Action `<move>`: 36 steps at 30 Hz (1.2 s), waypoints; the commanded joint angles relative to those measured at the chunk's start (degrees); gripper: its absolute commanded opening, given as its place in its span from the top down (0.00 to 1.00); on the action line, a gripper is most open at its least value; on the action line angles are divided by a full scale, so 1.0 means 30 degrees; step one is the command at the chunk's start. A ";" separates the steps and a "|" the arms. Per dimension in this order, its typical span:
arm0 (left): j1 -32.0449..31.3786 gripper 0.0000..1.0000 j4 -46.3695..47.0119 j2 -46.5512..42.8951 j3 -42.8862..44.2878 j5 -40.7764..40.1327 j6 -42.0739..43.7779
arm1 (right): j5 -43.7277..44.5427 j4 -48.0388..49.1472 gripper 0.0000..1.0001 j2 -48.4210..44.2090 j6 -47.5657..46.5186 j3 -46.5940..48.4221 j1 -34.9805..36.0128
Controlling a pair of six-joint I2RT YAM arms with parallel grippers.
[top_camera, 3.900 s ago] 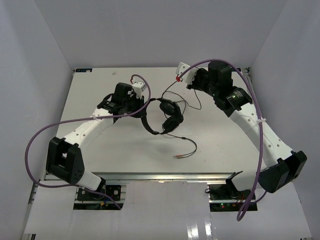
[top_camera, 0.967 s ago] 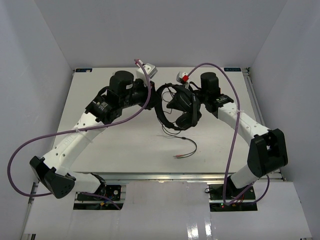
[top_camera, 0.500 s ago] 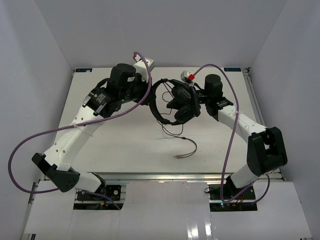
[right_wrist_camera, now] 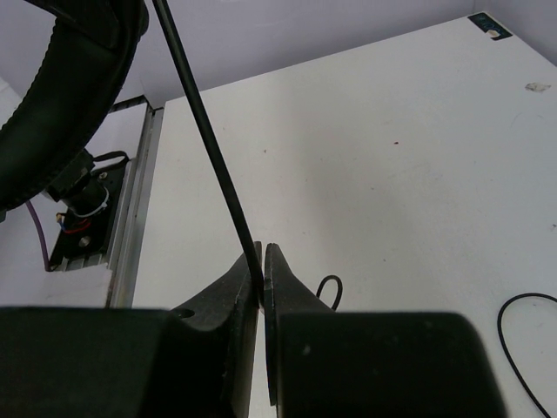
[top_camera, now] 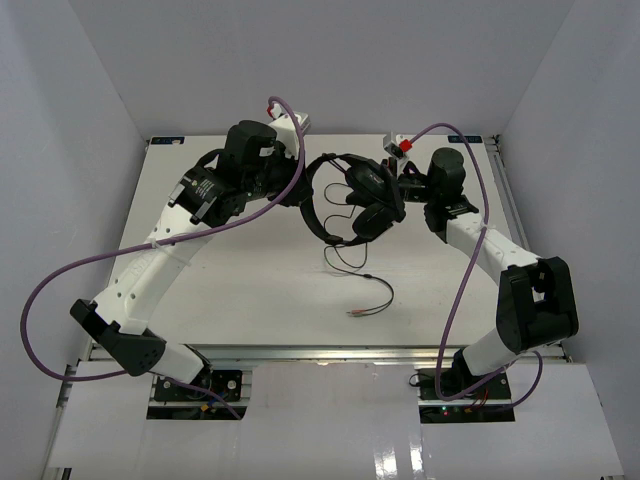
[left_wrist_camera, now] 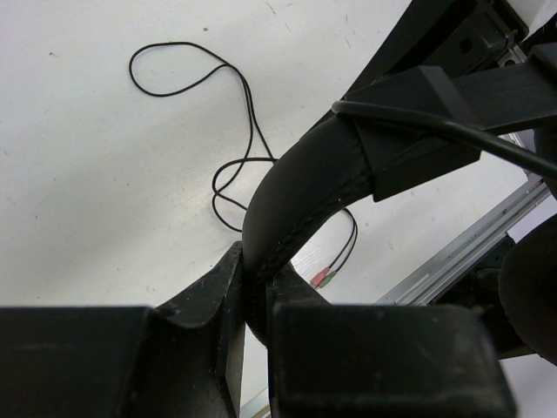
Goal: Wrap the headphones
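Black headphones (top_camera: 362, 200) hang in the air over the far middle of the white worktop (top_camera: 230, 290). The left tool (left_wrist_camera: 254, 287) is clamped on the padded headband (left_wrist_camera: 296, 192). The right tool (right_wrist_camera: 259, 261) pinches the thin cord (right_wrist_camera: 209, 139). The cord's loose end lies toward the near edge, ending in reddish plugs (top_camera: 356, 312). To wrap neatly, the right arm should probably circle the band with the cord taut while the left grips firmly.
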 commanded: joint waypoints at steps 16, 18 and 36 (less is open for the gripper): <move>0.0017 1.00 0.1237 -0.2041 -0.1289 0.1246 -0.1201 | 0.1254 0.3619 0.92 -0.0340 0.2981 0.0146 -0.1931; 0.0017 1.00 0.1337 -0.2173 -0.1553 0.1507 -0.1237 | 0.1454 0.3619 0.92 -0.0292 0.2981 0.0330 -0.2044; 0.0017 1.00 0.2002 -0.2436 -0.2396 0.1296 -0.1652 | 0.1729 0.2420 0.92 0.0128 0.1929 0.0281 -0.2037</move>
